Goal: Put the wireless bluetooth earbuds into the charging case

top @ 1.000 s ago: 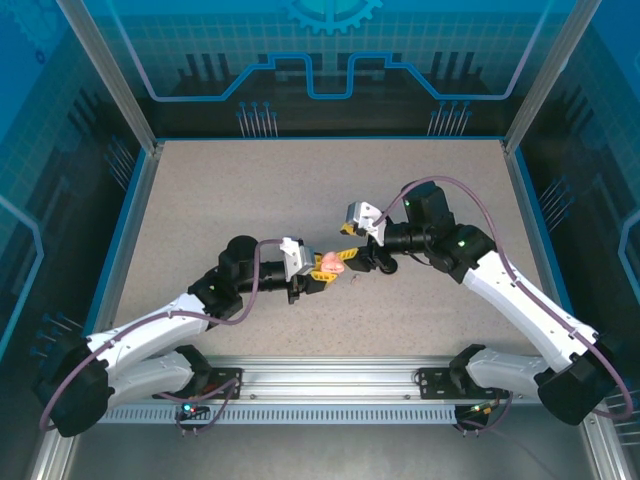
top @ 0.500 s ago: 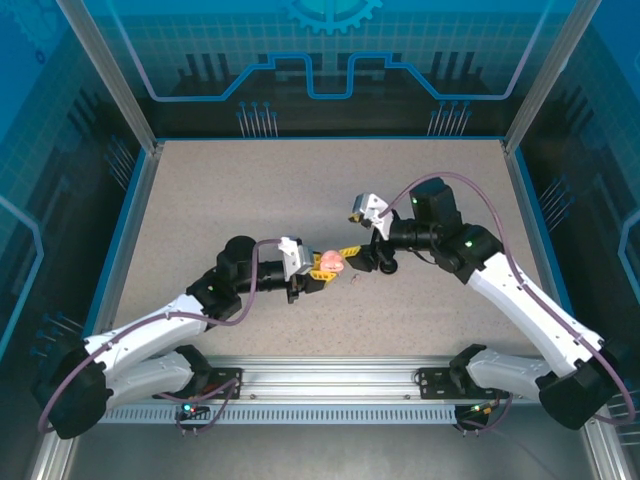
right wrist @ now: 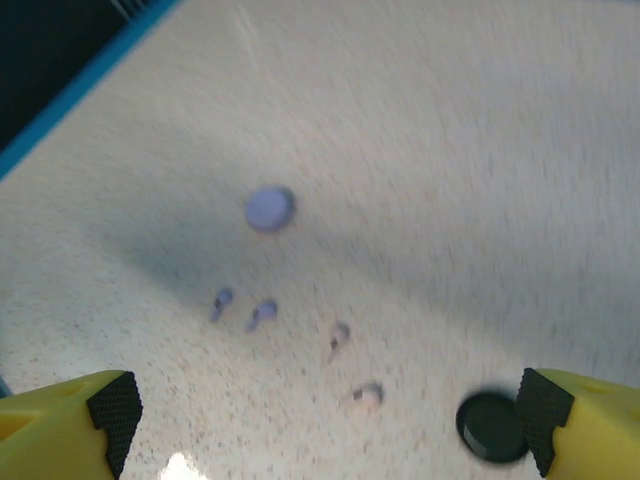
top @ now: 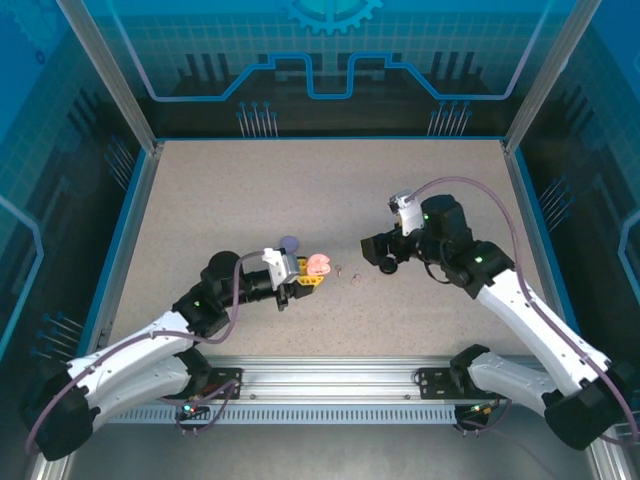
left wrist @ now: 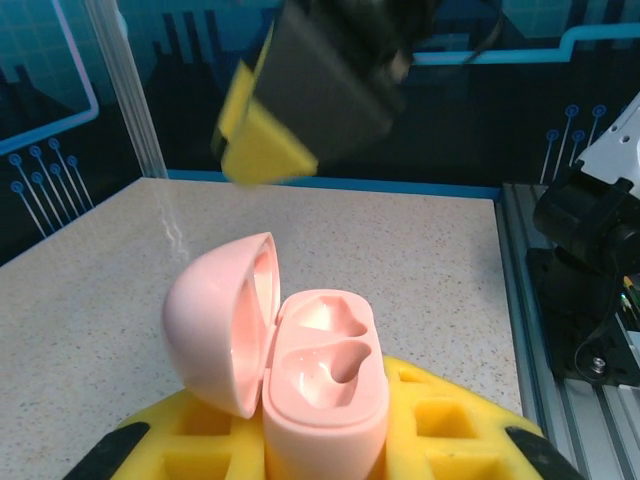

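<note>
We see two pink stemmed earbuds [right wrist: 338, 338] lying loose on the speckled tabletop [right wrist: 450, 150]; the open pink clamshell charging case [left wrist: 320, 370], both sockets empty, is clamped in our left gripper [top: 303, 278]; our right gripper [right wrist: 328, 415] gapes wide, holding nothing.

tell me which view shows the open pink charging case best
Left wrist. The glossy pink clamshell charging case sits close and sharp there, lid open, both moulded sockets visibly empty. Top external gives a small pink blob with no inside detail.
</note>
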`<action>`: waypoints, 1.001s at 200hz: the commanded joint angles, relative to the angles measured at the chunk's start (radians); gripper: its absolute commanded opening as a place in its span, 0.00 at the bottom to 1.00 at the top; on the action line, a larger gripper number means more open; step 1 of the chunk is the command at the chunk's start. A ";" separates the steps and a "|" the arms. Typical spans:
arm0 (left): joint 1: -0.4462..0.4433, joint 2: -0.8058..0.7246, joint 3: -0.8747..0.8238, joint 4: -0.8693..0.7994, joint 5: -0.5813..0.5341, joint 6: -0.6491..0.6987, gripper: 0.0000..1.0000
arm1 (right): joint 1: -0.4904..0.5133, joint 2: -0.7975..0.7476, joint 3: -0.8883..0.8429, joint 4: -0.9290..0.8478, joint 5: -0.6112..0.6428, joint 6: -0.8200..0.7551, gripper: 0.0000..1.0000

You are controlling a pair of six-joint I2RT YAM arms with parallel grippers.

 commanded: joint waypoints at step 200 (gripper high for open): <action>-0.010 -0.152 -0.024 -0.086 -0.087 0.041 0.01 | 0.195 0.746 0.149 -0.062 0.206 0.464 0.53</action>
